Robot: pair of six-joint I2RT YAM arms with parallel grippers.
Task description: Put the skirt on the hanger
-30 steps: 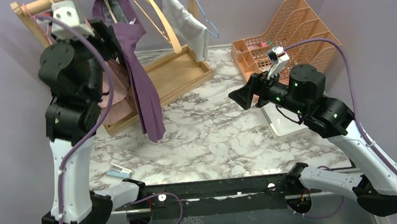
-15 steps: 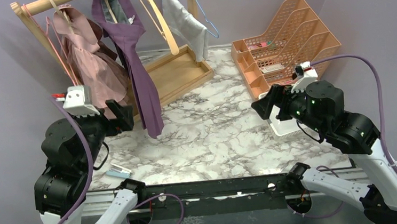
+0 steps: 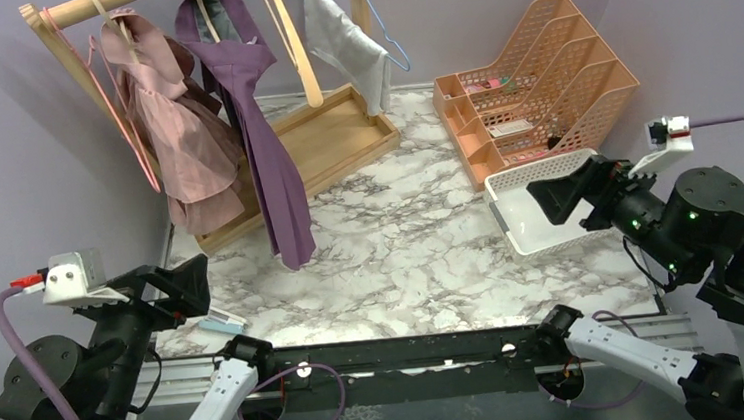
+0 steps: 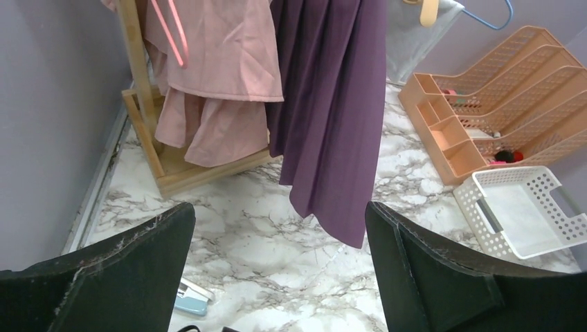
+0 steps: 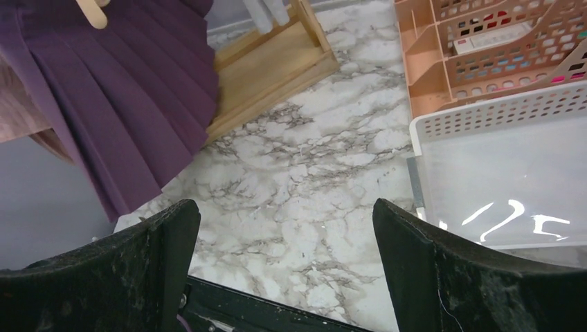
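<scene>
The purple pleated skirt (image 3: 274, 167) hangs from the wooden rail at the back left, its hem just above the marble top. It shows too in the left wrist view as the skirt (image 4: 332, 117) and in the right wrist view as the skirt (image 5: 131, 104). The cloth hides most of its hanger; a bare wooden hanger (image 3: 293, 46) hangs to the skirt's right. My left gripper (image 3: 188, 285) sits high at the near left, open and holding nothing (image 4: 279, 207). Off at the right, my right gripper (image 3: 557, 195) is open and holds nothing (image 5: 285, 205).
A pink dress (image 3: 176, 125) hangs left of the skirt, and a grey cloth (image 3: 339, 37) and a blue wire hanger (image 3: 391, 53) to its right. The rack's wooden base tray (image 3: 337, 137) lies below. An orange file organiser (image 3: 537, 67), a white basket (image 3: 538, 207) and a blue stapler (image 3: 219, 324) are on the table.
Both arms have drawn back from the rack, the left one down toward the near edge, the right one off to the right. Both grippers have opened wide. The skirt stays hanging on the rail.
</scene>
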